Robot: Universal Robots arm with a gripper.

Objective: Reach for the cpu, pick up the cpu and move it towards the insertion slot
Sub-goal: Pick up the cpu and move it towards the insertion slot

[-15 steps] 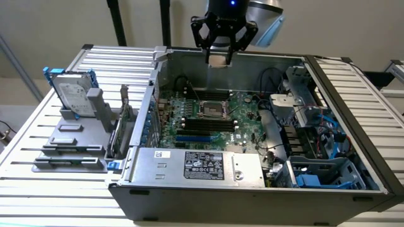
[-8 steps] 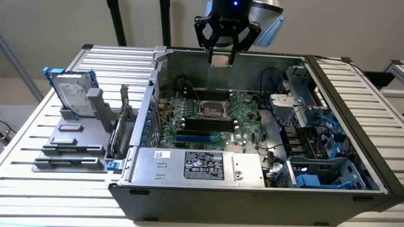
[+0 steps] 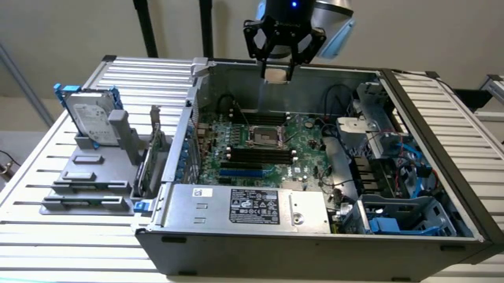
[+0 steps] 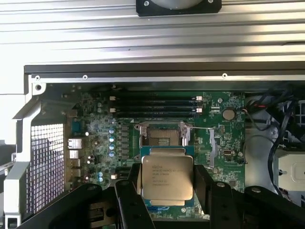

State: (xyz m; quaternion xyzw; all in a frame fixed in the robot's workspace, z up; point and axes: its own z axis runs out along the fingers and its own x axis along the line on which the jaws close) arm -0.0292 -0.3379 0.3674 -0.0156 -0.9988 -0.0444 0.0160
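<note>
The cpu point(image 4: 167, 177), a flat square chip with a silvery top and printed text, sits between my black fingers point(image 4: 128, 200), and my gripper point(image 4: 167, 183) is shut on it. In the exterior view the gripper point(image 3: 278, 75) hangs high above the open computer case, with the cpu point(image 3: 277, 75) at its tips over the case's far wall. The insertion slot point(image 3: 262, 137), a square socket with a shiny metal frame and dark centre, lies on the green motherboard below. In the wrist view the insertion slot point(image 4: 161, 134) shows just beyond the held chip.
Black memory slots point(image 3: 259, 157) run beside the socket. A silver power supply point(image 3: 245, 207) fills the case's near side. Cables and drive bays point(image 3: 388, 171) crowd the exterior view's right. A hard drive point(image 3: 91, 118) with blue rails stands in a grey holder at the exterior view's left.
</note>
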